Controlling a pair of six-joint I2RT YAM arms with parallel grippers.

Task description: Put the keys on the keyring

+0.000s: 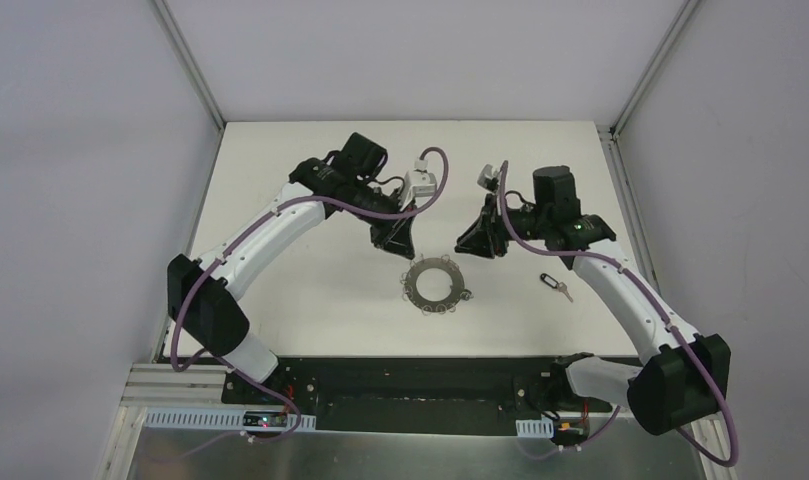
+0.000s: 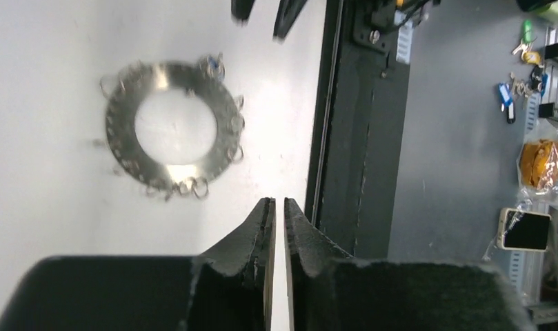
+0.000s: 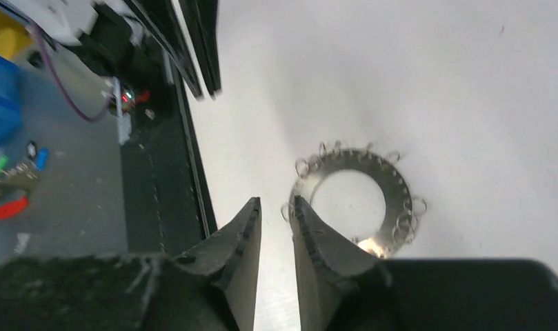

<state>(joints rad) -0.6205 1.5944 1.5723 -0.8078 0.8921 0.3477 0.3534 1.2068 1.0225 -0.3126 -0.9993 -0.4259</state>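
Keyring lies flat on the white table, mid-table, just on the near side of both grippers and roughly between them. We see small wire loops all round its outer edge. In the left wrist view one loop on the keyring shows a bluish smear, too blurred for us to say whether that's a key. Black-headed key sits loose on the table to the right of the ring, clearly apart from it, close beside the right forearm and touching neither. Left gripper hangs above the table just beyond the ring. Its own view shows the left gripper open to a narrow gap, grasping nothing we can see. Right gripper mirrors it on the other side. In the right wrist view the right gripper is released, a clear gap between the fingers with bare table behind it, and the ring is just beside one tip. Black base rail runs along the near table edge. Purple cable loops over each arm. Off-table clutter in the left wrist view: phone, orange bag.
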